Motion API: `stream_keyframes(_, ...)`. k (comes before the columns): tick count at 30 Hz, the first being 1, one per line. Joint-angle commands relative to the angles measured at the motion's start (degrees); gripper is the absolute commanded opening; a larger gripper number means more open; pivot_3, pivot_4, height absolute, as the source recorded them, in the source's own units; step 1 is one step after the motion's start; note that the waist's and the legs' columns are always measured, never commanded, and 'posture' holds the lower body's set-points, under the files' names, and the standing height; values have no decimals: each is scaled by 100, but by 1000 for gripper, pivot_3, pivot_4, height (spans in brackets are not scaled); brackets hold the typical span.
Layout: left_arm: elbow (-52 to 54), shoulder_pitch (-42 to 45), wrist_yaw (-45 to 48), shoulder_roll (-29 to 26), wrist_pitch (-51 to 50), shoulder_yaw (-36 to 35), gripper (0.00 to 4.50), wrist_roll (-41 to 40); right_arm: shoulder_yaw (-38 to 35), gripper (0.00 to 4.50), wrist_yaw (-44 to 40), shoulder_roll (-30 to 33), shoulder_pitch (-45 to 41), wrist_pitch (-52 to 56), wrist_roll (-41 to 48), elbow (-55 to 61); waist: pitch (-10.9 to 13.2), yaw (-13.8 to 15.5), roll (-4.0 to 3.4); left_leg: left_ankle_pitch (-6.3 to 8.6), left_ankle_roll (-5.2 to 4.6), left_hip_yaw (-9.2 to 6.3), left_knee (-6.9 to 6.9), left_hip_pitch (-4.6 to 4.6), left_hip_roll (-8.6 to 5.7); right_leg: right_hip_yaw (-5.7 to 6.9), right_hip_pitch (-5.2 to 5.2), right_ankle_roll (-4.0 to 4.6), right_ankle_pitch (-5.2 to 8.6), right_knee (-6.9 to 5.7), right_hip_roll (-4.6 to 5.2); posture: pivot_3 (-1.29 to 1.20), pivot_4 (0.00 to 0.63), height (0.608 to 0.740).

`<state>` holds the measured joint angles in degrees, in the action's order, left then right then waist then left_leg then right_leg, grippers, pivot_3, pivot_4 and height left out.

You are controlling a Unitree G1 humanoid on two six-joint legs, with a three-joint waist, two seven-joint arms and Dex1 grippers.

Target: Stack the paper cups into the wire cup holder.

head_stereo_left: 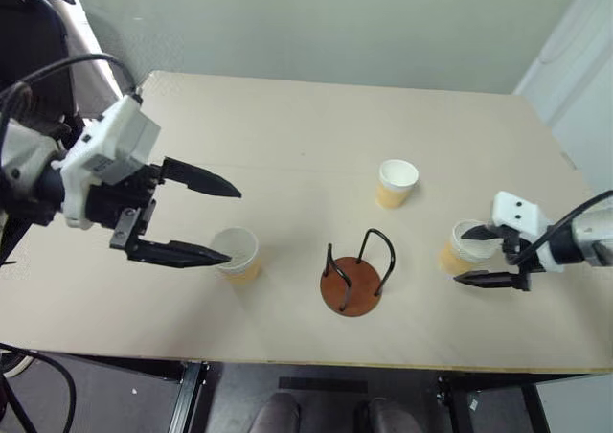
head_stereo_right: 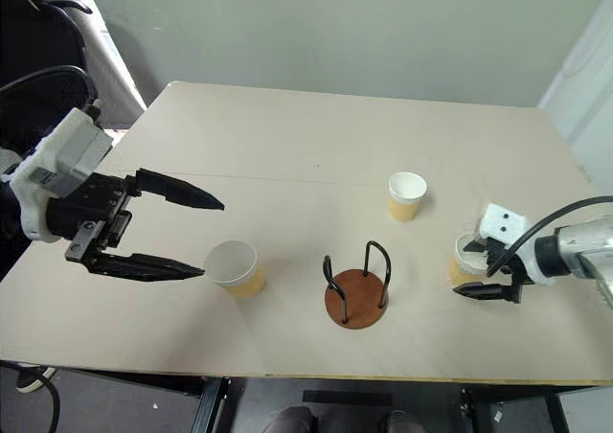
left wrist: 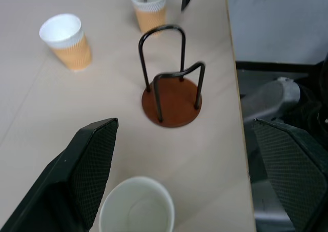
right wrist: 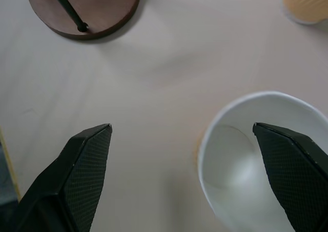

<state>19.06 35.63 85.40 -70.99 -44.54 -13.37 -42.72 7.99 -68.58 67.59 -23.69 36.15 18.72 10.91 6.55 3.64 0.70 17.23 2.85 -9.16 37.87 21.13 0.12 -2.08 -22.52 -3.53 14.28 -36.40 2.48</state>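
- Pale wall and a beige table (head_stereo_left: pixel 287 136) make up the setting; three cups and the holder (head_stereo_left: pixel 355 278) are stood upright on the table, nothing is stacked.
- With the holder taken as the clock centre in the head views, one cup (head_stereo_left: pixel 237 253) is found at nine o'clock, another cup (head_stereo_left: pixel 397 183) at one o'clock, a third cup (head_stereo_left: pixel 464 246) at three o'clock.
- The holder is left empty near the front edge, its wire loops closed at the top but set apart, so that cups can be dropped in from above.
- The left gripper (head_stereo_left: pixel 211 224) is held above the table, pointed across toward the holder and tilted down, fingers spread wide; the nine o'clock cup is seen just below its lower fingertip, nothing being gripped.
- The right gripper (head_stereo_left: pixel 476 257) is angled down at the three o'clock cup, fingers wide, one over the cup's mouth and one outside its wall; whether the rim is touched cannot be told.
- A pinch on that cup's wall is judged to be in preparation.
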Motion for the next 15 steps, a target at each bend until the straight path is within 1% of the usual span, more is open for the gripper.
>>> stream_keyframes(1, 229, -76, -270, -113, -157, -373, 4500, -238, 121, 4109, 48, 50, -222, -308, -524, -206, 0, -3, 0, 1, 1, -1, 1, -1, 0, 0, 0, 1, 0, -3, 1, 0, 150, 740)
stream_keyframes(2, 248, -116, -330, -128, -204, -430, 4500, -292, 134, 3918, 31, 42, -233, -354, -581, -232, 0, -4, 0, 2, 2, 1, 1, -2, 1, -1, 0, 1, 0, -9, 1, 0, 150, 740)
stream_keyframes(3, 264, -190, -351, -171, -218, -479, 4500, -299, 120, 3572, 3, 32, -225, -383, -601, -219, 0, -7, 0, 2, 3, 2, 1, -2, 1, -1, 0, 1, 0, -26, 1, 0, 150, 740)
stream_keyframes(4, 275, -252, -376, -206, -226, -516, 4500, -308, 103, 3157, -9, 14, -223, -406, -624, -202, 0, -10, 0, 4, 5, 3, 1, -2, 2, -1, -1, 3, 1, -42, 1, 0, 150, 740)
stream_keyframes(9, 270, -359, -514, -257, -174, -559, 4500, -360, -20, 1353, -120, 19, -321, -366, -582, -56, 0, -16, 0, 6, 9, 8, -2, -4, 3, -2, -4, 10, 5, -44, 0, 0, 150, 740)
stream_keyframes(12, 229, -328, -577, -238, -114, -476, 4500, -359, -296, 216, -389, 200, -375, -242, -280, 210, 1, -14, -1, 7, 10, 9, -3, -3, 3, -3, -5, 12, 7, -45, 0, 0, 150, 740)
stream_keyframes(13, 214, -328, -586, -238, -91, -460, 4500, -350, -417, 47, -492, 289, -383, -170, -162, 315, 1, -12, -1, 7, 10, 9, -2, -1, 3, -3, -7, 13, 7, -44, 0, 0, 150, 740)
stream_keyframes(15, 201, -334, -591, -250, -68, -452, 4500, -352, -751, 47, -658, 452, -551, 0, 124, 487, 2, -12, -2, 7, 10, 10, -3, 2, 2, -3, -8, 15, 9, -44, 0, 0, 150, 740)
